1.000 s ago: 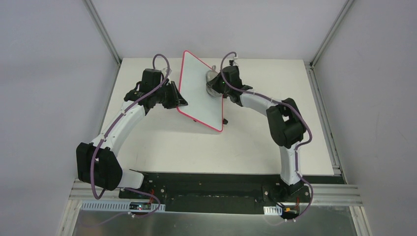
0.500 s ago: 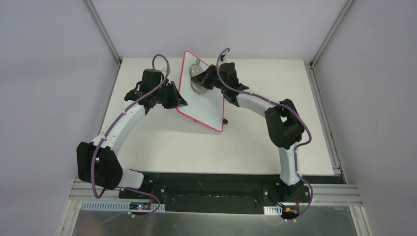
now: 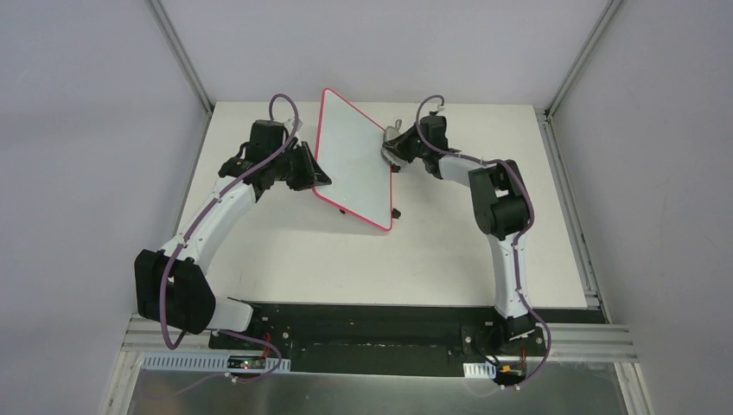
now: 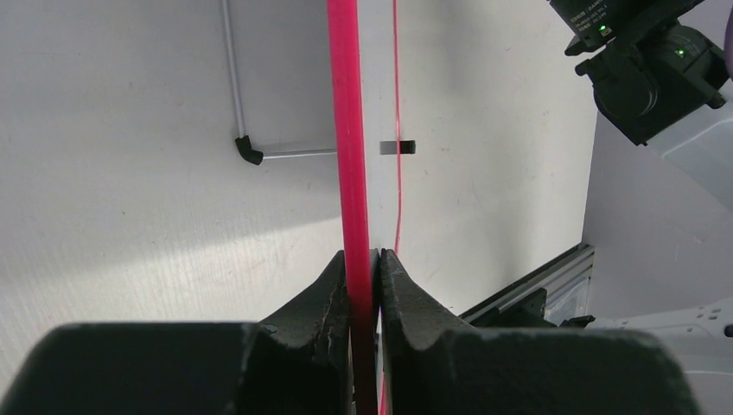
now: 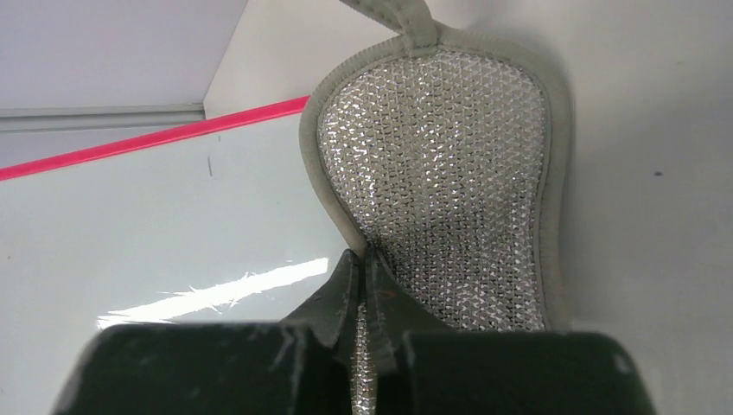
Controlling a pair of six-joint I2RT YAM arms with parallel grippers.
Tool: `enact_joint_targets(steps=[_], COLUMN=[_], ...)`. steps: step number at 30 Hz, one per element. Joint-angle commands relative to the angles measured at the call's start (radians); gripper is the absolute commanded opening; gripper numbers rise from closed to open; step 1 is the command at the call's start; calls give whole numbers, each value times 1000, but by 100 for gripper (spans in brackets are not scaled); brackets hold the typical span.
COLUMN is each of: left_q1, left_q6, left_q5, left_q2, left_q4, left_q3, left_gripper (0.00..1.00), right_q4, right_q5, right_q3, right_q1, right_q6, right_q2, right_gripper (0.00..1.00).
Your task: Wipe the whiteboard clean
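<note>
board (image 3: 354, 156) likely stiff, light, slick; best held by edge | left gripper (image 4: 363, 259) clamps that edge | right gripper (image 5: 361, 259) pinches soft pad (image 5: 449, 173)

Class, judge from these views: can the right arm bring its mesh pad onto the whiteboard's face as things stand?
Probably yes. The right hand, shut on the mesh pad, sits at the right edge of the whiteboard with nothing between. The left hand clamps the opposite frame edge, off the face.

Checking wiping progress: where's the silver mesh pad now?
The pad is pinched in the right gripper at the whiteboard's right edge, far side of the table, top view.
</note>
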Motion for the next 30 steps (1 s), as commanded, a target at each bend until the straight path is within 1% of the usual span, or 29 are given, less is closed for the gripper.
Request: enact_joint_targets(steps=[1, 6, 9, 11, 14, 16, 19, 22, 26, 30], left_q1=[-33, -33, -33, -33, -33, -33, -33, -33, -33, -33], left_q6=[89, 93, 91, 90, 90, 88, 86, 78, 74, 76], left_q5=[4, 4, 7, 9, 8, 9, 10, 21, 24, 19], left_q2=[50, 55, 55, 56, 48, 40, 34, 32, 31, 29], left_q4=[-130, -141, -138, -138, -140, -138, -135, -129, -124, -125], left_q3=[-14, -6, -7, -6, -7, -9, -11, -12, -14, -14], left_gripper=[0, 0, 0, 0, 0, 0, 0, 0, 0, 0], right_q4=[-143, -137, -64, -44, -21, 12, 51, 49, 34, -31], right_q5=[-32, -43, -65, -65, -62, -60, -41, -25, -11, 30], right_q3=[158, 291, 277, 250, 163, 58, -135, -254, -327, -285], right_q1=[133, 194, 202, 193, 163, 136, 106, 105, 149, 263], right_q6=[-40, -16, 36, 54, 67, 77, 57, 3, -35, -66], right_q2=[15, -1, -2, 7, 20, 12, -41, -102, -186, -254], right_gripper=[0, 0, 0, 0, 0, 0, 0, 0, 0, 0])
